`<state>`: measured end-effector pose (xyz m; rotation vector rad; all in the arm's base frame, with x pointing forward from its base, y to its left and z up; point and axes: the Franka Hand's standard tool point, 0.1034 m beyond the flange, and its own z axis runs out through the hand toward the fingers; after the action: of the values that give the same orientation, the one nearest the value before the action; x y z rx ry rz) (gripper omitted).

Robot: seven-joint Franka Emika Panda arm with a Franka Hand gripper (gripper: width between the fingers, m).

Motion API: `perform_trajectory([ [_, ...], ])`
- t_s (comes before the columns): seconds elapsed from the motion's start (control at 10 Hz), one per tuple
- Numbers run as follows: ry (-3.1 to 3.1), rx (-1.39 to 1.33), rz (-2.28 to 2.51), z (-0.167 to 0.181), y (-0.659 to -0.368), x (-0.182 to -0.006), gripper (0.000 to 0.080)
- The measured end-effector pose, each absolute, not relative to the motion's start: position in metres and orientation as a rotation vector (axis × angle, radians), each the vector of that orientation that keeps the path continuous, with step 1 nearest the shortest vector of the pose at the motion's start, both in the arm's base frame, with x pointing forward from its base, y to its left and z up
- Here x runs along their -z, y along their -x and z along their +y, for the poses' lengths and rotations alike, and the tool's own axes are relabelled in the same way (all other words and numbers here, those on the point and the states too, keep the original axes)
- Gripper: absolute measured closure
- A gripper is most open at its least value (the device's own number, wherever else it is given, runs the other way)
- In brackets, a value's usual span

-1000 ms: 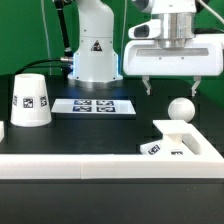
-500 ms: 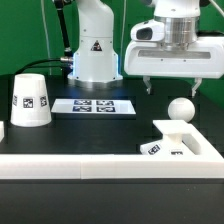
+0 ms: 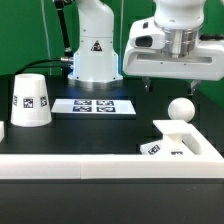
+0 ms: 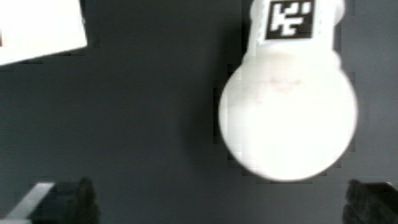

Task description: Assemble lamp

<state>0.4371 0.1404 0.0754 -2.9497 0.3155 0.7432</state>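
Tool (image 3: 170, 87) aloft over the black surface (image 3: 90, 130), pointing down at a slant. Spread wide, both fingers (image 3: 147, 86) far apart, nothing caught between them. Touching no part.

Bulb (image 3: 180, 108) directly beneath the tool, under the gap and a shade toward the exterior view's right of its midline, clear of either finger. Lying on the surface by the look of the wrist view, broad rounded head (image 4: 285, 115) nearer the tool and tagged stem (image 4: 294, 20) pointing away from it. Only the white ball showing in the exterior view, stem hidden.

Base (image 3: 185, 145) also below the tool, just in front of the bulb on the camera's side, resting by the white rim (image 3: 60, 165) at the surface's front edge. Tags on the side facing the camera.

Shade (image 3: 28, 100) well apart from the tool, far toward the exterior view's left, upright with the wide end down and a tag facing the camera.

Marker board (image 3: 93, 106) flat on the surface, lower than the tool and between it and the shade.

Corner of something flat and white (image 4: 39, 30) beyond the bulb in the wrist view; cannot tell what.
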Motion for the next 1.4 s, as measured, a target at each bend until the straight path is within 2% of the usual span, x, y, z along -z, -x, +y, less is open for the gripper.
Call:
perform_trajectory([
  [0.4, 2.832, -1.081, 0.301, 0.136, -0.435, -0.070, 0.0101],
  [1.4, 2.868, -0.968, 0.329, 0.163, -0.442, -0.062, 0.0101],
])
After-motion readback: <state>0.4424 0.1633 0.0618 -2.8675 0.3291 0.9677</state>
